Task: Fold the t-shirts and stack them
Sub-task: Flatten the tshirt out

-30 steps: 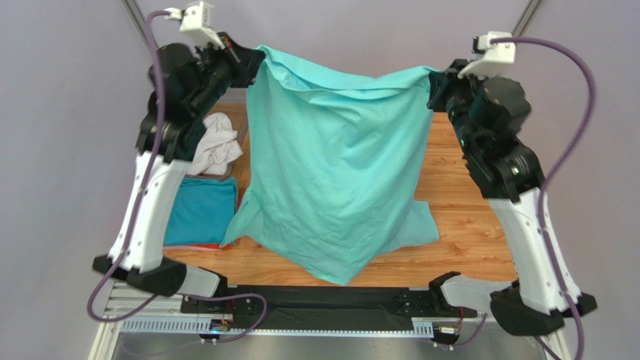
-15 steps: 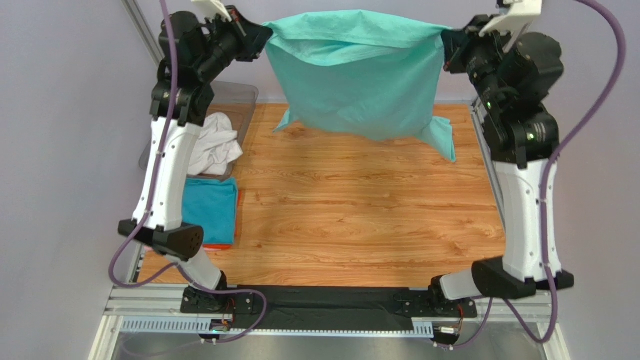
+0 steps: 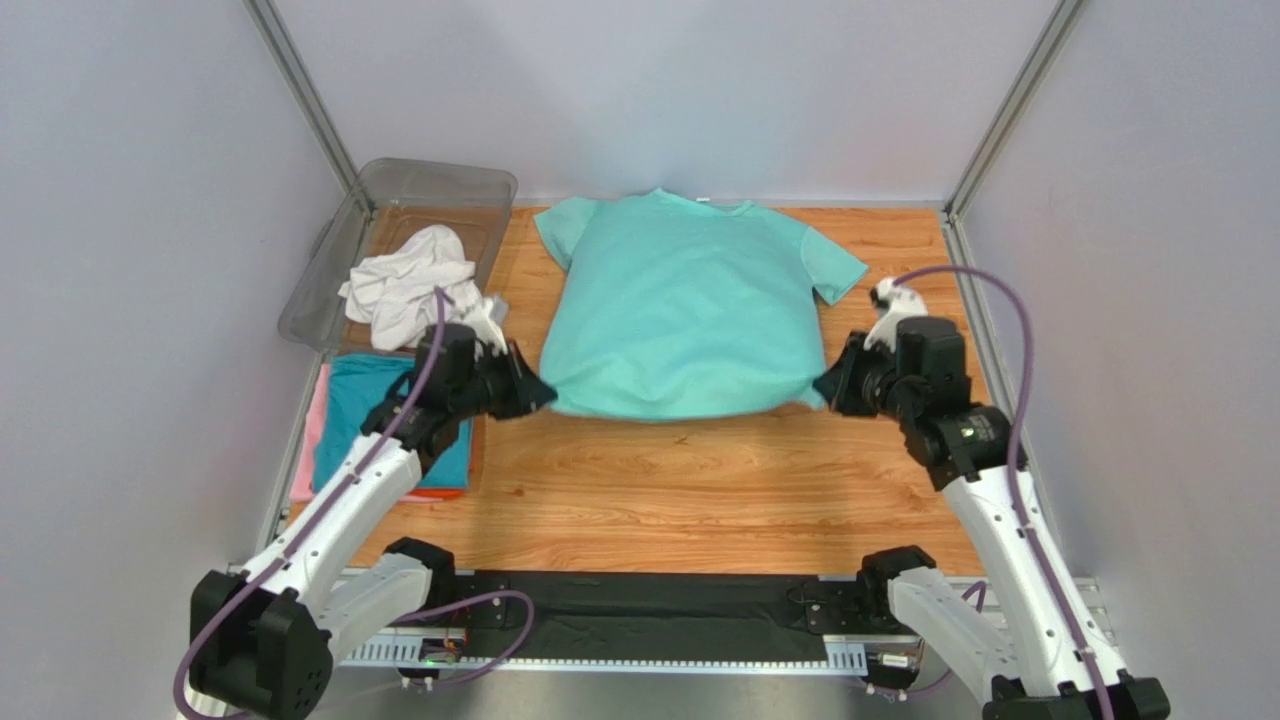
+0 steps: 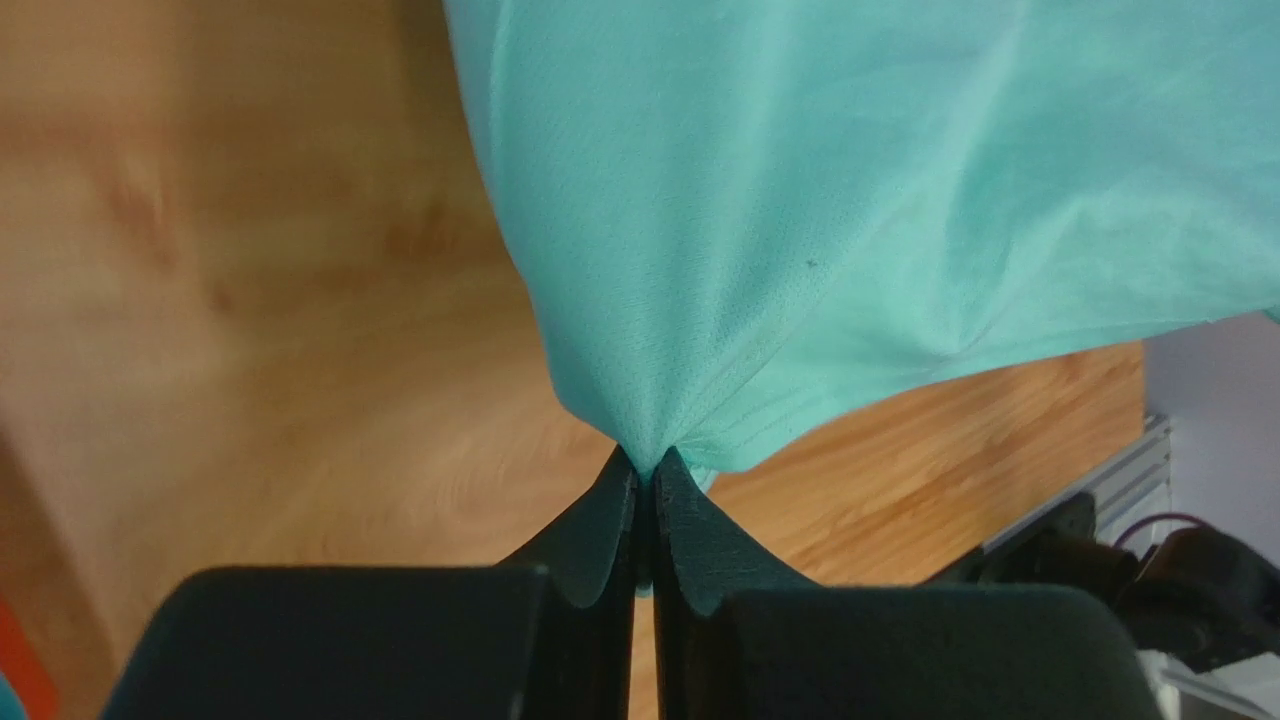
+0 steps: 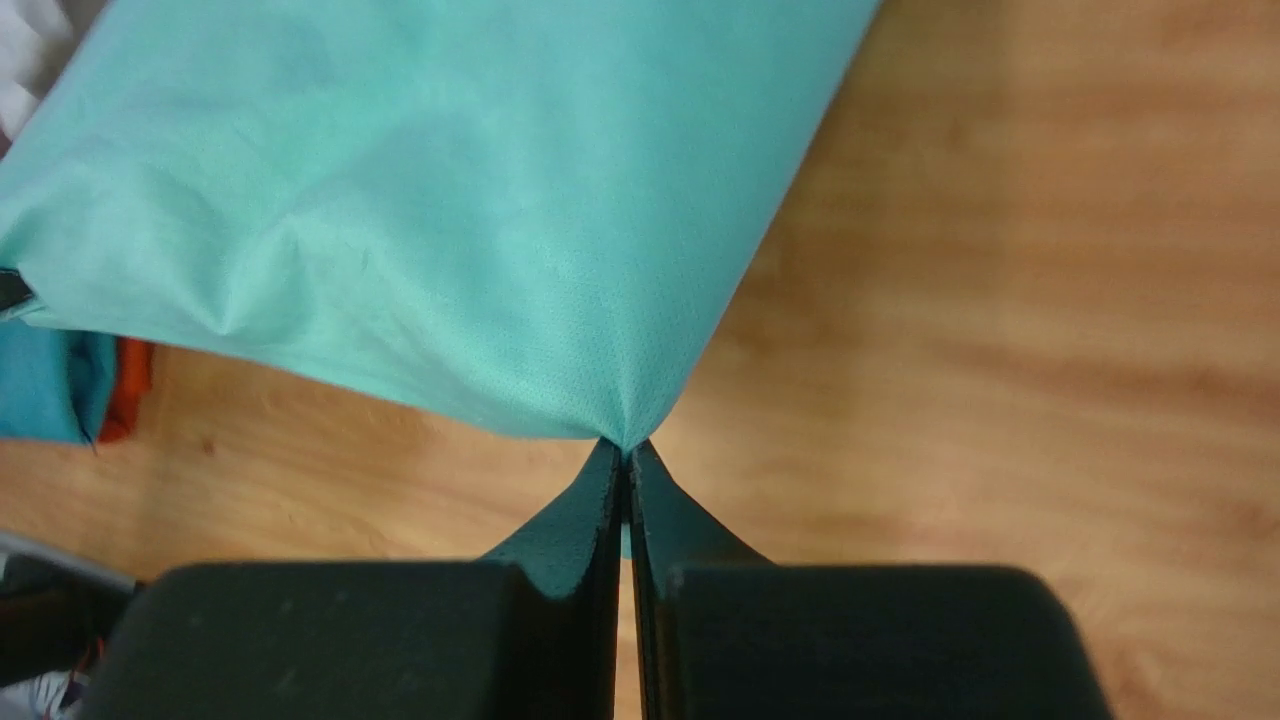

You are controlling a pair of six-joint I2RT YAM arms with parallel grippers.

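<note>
The mint green t-shirt (image 3: pixel 684 308) is being lowered spread out onto the wooden table, collar at the far edge, hem toward me. My left gripper (image 3: pixel 535 398) is shut on its near left hem corner (image 4: pixel 649 450). My right gripper (image 3: pixel 831 393) is shut on its near right hem corner (image 5: pixel 621 435). Both corners are pulled taut well above the table. A crumpled white t-shirt (image 3: pixel 409 288) lies in the clear plastic bin. A folded teal-blue t-shirt (image 3: pixel 361 402) tops a stack at the left, with pink (image 3: pixel 311 450) and orange (image 3: pixel 436 491) edges showing under it.
The clear plastic bin (image 3: pixel 436 188) stands at the far left corner. The wooden table (image 3: pixel 676 480) shows bare between the shirt's hem and the black rail (image 3: pixel 661 608) at the near edge. Grey walls and frame posts close in the sides.
Both arms have swung down and toward me from holding the green shirt high in the air. The shirt is not yet flat on the table, still held at both hem corners.
</note>
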